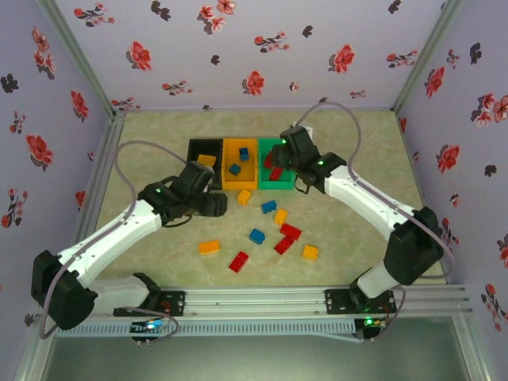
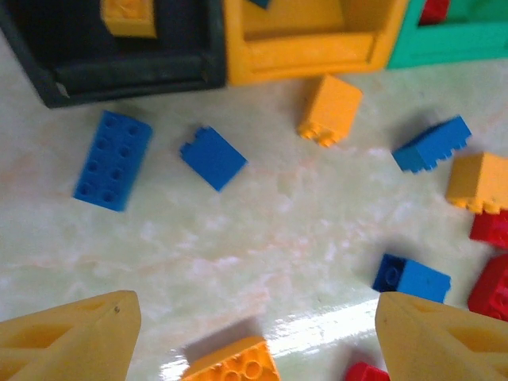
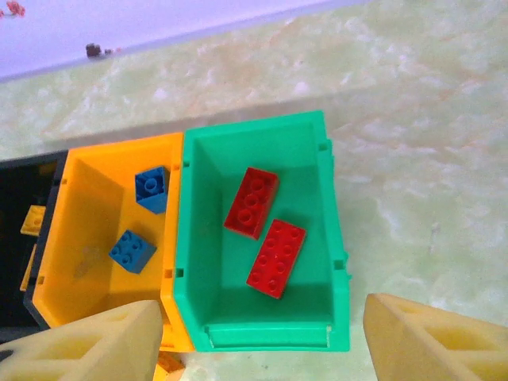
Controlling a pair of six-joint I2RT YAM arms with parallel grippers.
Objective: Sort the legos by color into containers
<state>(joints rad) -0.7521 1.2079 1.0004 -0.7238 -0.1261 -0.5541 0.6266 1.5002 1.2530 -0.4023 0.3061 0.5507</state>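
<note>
The left jaws stand released and empty over the table point(image 2: 262, 230), just in front of the black bin point(image 2: 127, 75). The right jaws, also released and empty, hang over the green bin point(image 3: 337, 238), which holds two red bricks point(image 3: 252, 202). The orange bin point(image 3: 87, 238) holds two blue bricks point(image 3: 132, 251). The loose bricks point(image 1: 256, 236) lie on the table before the bins, nearer the left jaws than the right. An orange-yellow brick point(image 2: 234, 363) lies in the gap of the left jaws at the near edge of the left wrist view, studs up and partly cut off. Its long axis runs roughly across the gap with a slight tilt. Judgement: turn the wrist so the jaws close across its narrow width, then carry it to the black bin, which holds two of that colour.
</note>
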